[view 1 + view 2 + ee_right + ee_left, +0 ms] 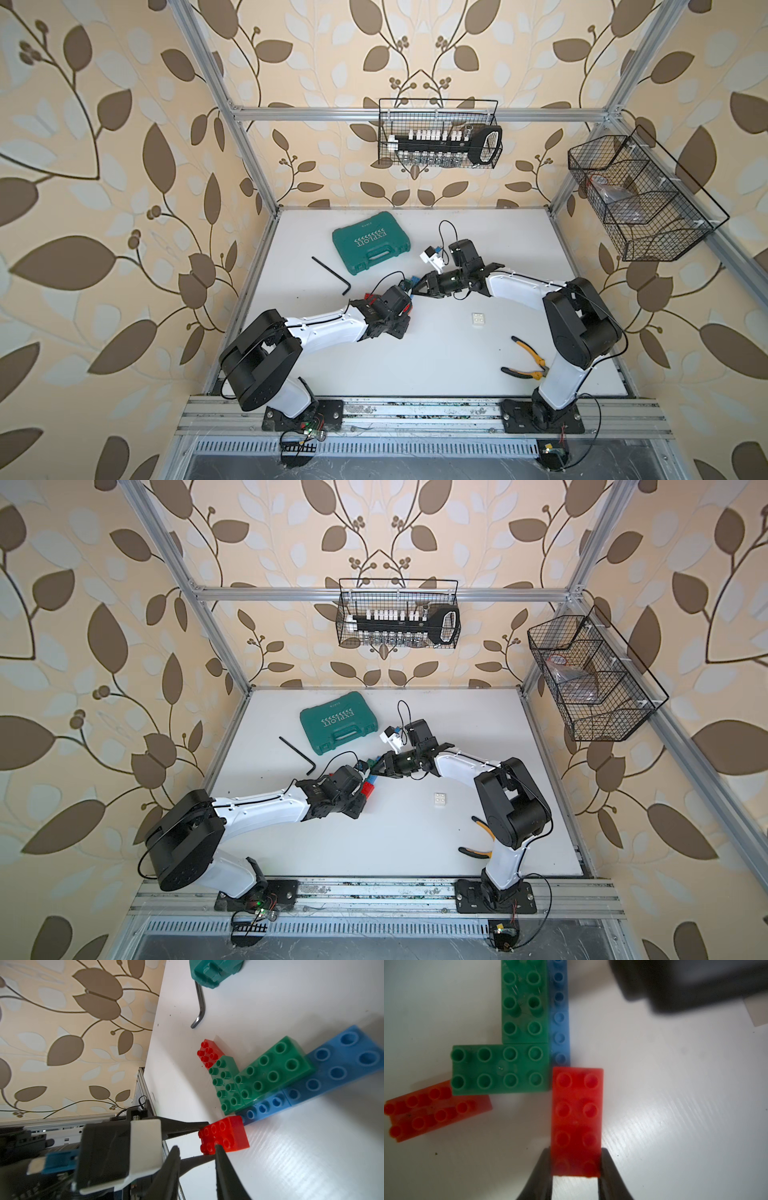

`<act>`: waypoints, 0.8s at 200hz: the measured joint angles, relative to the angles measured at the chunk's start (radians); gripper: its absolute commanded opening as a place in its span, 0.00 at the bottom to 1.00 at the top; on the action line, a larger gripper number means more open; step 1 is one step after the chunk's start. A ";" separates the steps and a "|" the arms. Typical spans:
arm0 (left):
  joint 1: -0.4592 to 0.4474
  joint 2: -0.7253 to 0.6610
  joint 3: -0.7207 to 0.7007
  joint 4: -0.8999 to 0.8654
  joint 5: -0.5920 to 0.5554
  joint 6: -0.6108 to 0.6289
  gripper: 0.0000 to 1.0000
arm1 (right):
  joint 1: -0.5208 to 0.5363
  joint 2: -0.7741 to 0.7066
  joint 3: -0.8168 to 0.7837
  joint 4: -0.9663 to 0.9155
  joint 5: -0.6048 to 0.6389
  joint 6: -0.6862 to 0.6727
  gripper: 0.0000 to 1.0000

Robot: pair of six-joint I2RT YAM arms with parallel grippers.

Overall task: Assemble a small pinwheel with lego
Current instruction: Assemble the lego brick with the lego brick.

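Observation:
My left gripper [576, 1167] is shut on one end of a red lego brick [577, 1122], whose other end meets the pinwheel cluster. That cluster is two green bricks [525, 1001] [500, 1070] forming an L over blue bricks [559, 1022]. A second red brick [436, 1109] lies partly under a green one. My right gripper [196, 1149] is open with nothing between its fingers, one tip beside the held red brick [226, 1136]. Both grippers meet mid-table in both top views [409, 307] [380, 771]. The white square brick [478, 320] lies alone to the right.
A teal case [370, 247] lies behind the bricks, with a black Allen key [332, 274] to its left. Yellow-handled pliers [525, 363] lie by the right arm's base. Wire baskets hang on the back wall [436, 133] and the right wall [640, 199].

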 measured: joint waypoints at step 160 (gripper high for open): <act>0.000 0.064 0.038 0.001 -0.023 -0.005 0.00 | 0.056 0.130 0.053 -0.066 -0.069 0.003 0.21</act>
